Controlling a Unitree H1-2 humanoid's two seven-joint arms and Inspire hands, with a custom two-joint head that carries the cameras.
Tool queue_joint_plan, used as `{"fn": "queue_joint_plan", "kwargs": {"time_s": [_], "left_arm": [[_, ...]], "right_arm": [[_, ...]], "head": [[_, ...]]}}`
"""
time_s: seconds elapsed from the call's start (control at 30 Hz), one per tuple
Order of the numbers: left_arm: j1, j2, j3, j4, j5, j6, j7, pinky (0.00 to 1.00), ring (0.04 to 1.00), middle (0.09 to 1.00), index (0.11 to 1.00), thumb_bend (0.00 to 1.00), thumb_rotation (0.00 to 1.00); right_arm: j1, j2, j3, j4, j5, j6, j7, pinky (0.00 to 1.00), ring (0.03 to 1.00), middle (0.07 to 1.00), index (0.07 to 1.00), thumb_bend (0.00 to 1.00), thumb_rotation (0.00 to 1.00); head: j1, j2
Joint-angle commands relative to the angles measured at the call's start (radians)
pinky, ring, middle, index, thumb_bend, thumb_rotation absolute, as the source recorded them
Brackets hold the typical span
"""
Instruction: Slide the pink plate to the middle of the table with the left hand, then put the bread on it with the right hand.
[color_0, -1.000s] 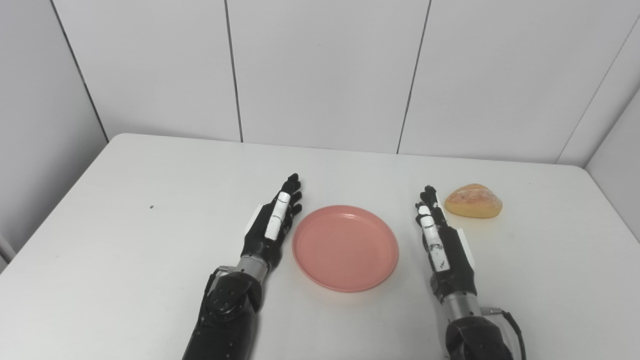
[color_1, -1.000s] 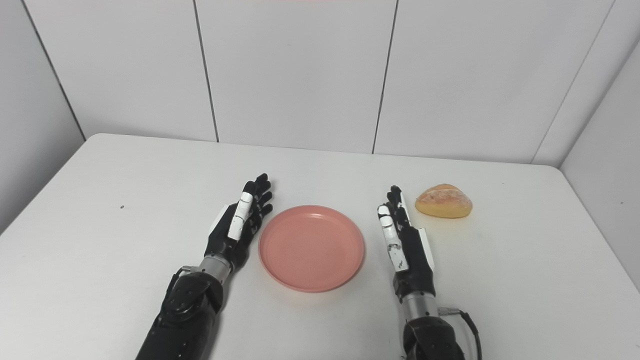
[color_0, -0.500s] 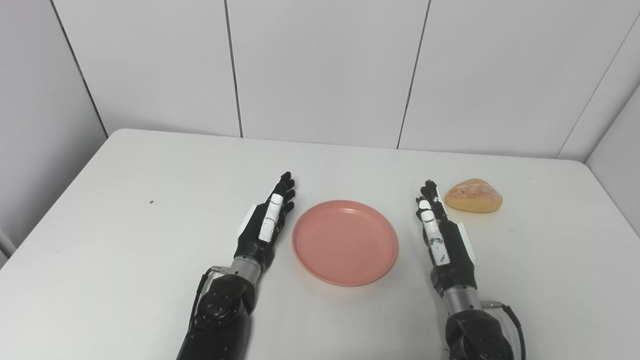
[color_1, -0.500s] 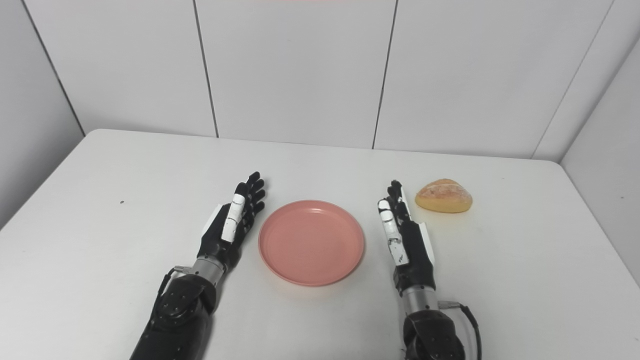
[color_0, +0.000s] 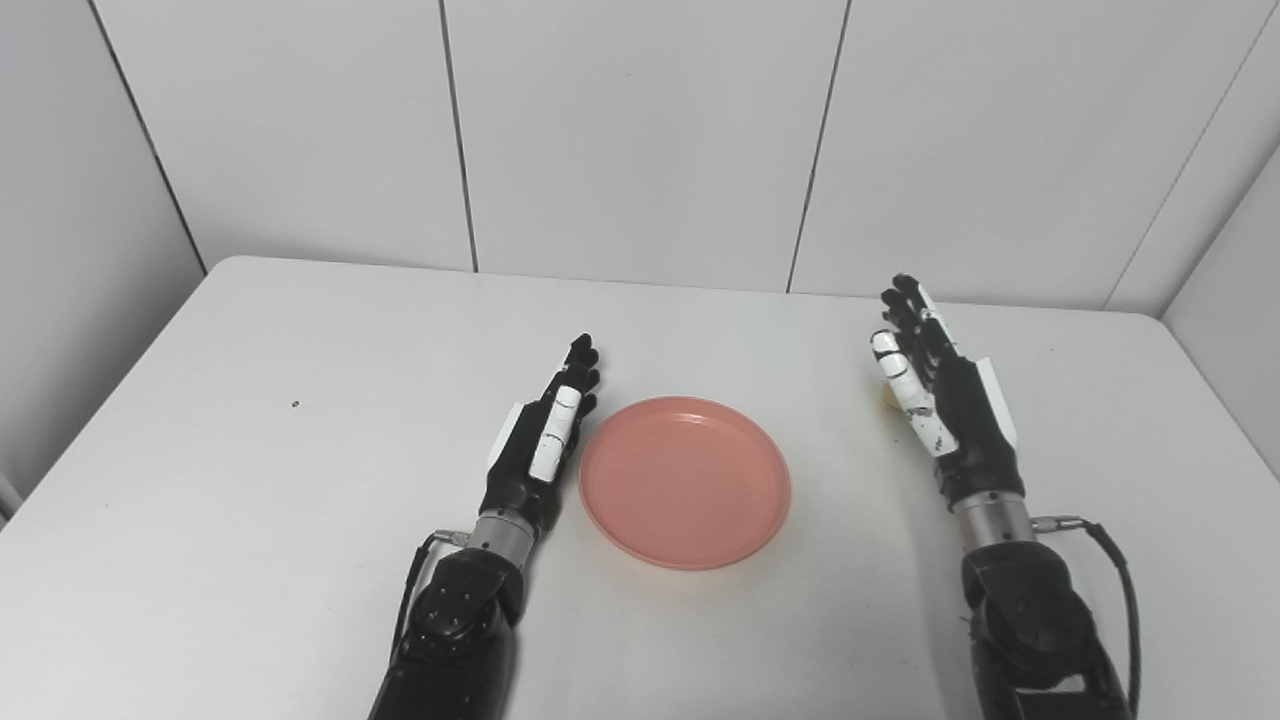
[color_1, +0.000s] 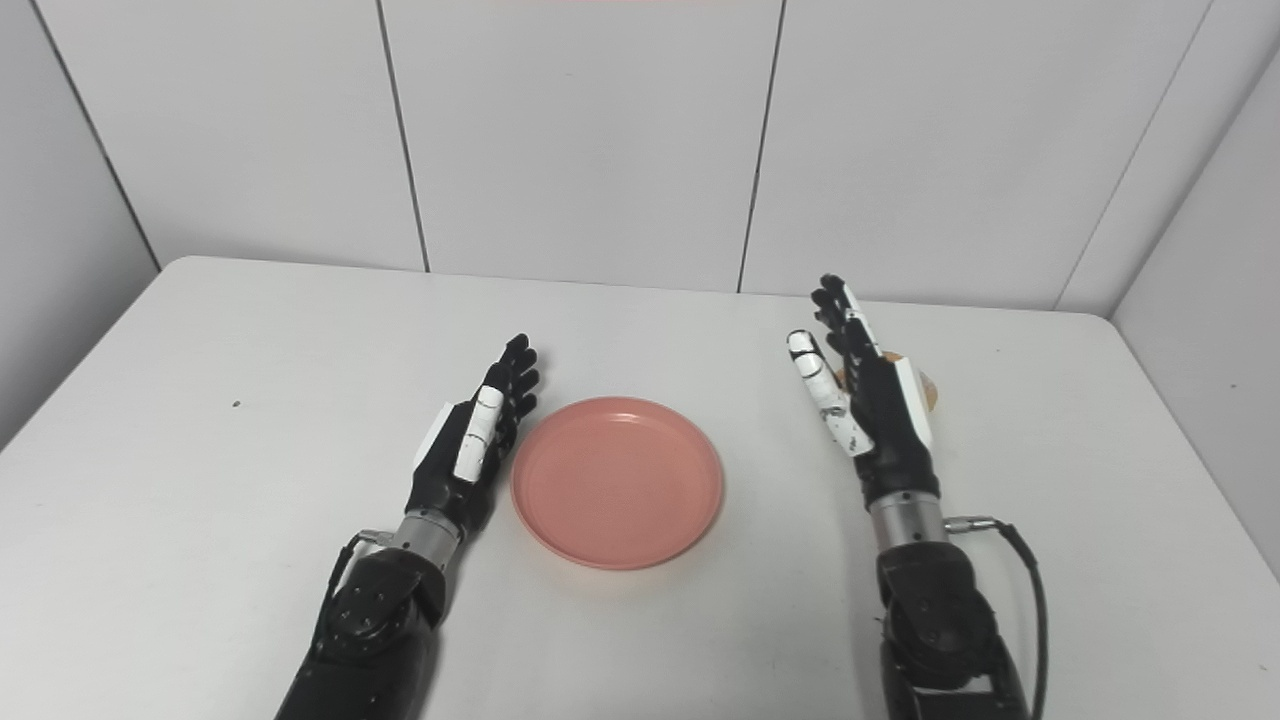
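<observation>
Since the earlier frames, the right hand (color_1: 868, 400) had risen off the table (color_0: 250, 480) and travelled forward and outward, so that it hung in front of the bread (color_1: 930, 392), which showed only as a pale sliver past the knuckles in the right eye view and a speck beside the thumb in the left eye view. Its fingers (color_0: 905, 300) were straight and spread, gripping nothing, tips pointing toward the wall (color_0: 640, 130). Whether the palm touched the bread could not be told. Meanwhile the left hand (color_0: 540, 445) had stayed flat-edged on the table, fingers extended together and empty, its fingertips (color_0: 583, 352) reaching just past the far rim of the pink plate (color_0: 685, 480), which lay just beside them to their right, unmoved near mid-table.
</observation>
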Motion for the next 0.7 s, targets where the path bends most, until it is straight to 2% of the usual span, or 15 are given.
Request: {"fn": "queue_joint_plan", "kwargs": {"time_s": [0.0, 0.03, 0.2, 0.3, 0.37, 0.53, 0.67], "left_arm": [[-0.027, -0.011, -0.002, 0.013, 0.004, -0.050, 0.004, 1.00, 0.995, 1.000, 0.988, 0.80, 0.98], [-0.029, -0.013, 0.001, 0.017, 0.003, -0.055, 0.006, 1.00, 0.986, 0.997, 0.980, 0.80, 0.98], [-0.034, -0.018, 0.018, 0.034, -0.005, -0.076, 0.018, 1.00, 0.972, 0.978, 0.956, 0.78, 0.97], [-0.036, -0.016, 0.021, 0.039, -0.007, -0.071, 0.021, 1.00, 0.980, 0.981, 0.958, 0.78, 0.98], [-0.039, -0.017, 0.023, 0.047, -0.009, -0.073, 0.023, 1.00, 0.981, 0.982, 0.960, 0.78, 0.98], [-0.042, -0.016, 0.031, 0.059, -0.019, -0.078, 0.021, 1.00, 0.973, 0.988, 0.974, 0.78, 0.96], [-0.041, -0.015, 0.039, 0.059, -0.023, -0.075, 0.024, 1.00, 0.968, 0.987, 0.973, 0.77, 0.96]], "right_arm": [[-0.068, -0.044, -0.021, -0.032, 0.022, 0.017, 0.025, 0.89, 0.902, 0.890, 0.895, 0.64, 0.69], [-0.078, -0.062, -0.024, -0.026, 0.022, 0.022, 0.033, 0.88, 0.898, 0.884, 0.889, 0.66, 0.64], [-0.140, -0.167, -0.021, 0.032, -0.025, 0.031, 0.064, 0.84, 0.879, 0.880, 0.887, 0.70, 0.59], [-0.186, -0.222, -0.019, 0.092, -0.073, 0.014, 0.061, 0.76, 0.868, 0.870, 0.882, 0.69, 0.48], [-0.219, -0.254, -0.015, 0.147, -0.093, -0.004, 0.065, 0.71, 0.868, 0.872, 0.884, 0.70, 0.44], [-0.310, -0.347, 0.037, 0.325, -0.173, -0.069, 0.082, 0.85, 0.896, 0.874, 0.881, 0.73, 0.42], [-0.367, -0.394, 0.081, 0.428, -0.220, -0.105, 0.093, 0.85, 0.894, 0.874, 0.874, 0.75, 0.42]], "head": [[0.002, -0.004], [0.002, -0.004], [-0.012, -0.016], [-0.012, -0.016], [-0.020, -0.020], [-0.043, -0.026], [-0.059, -0.030]]}}
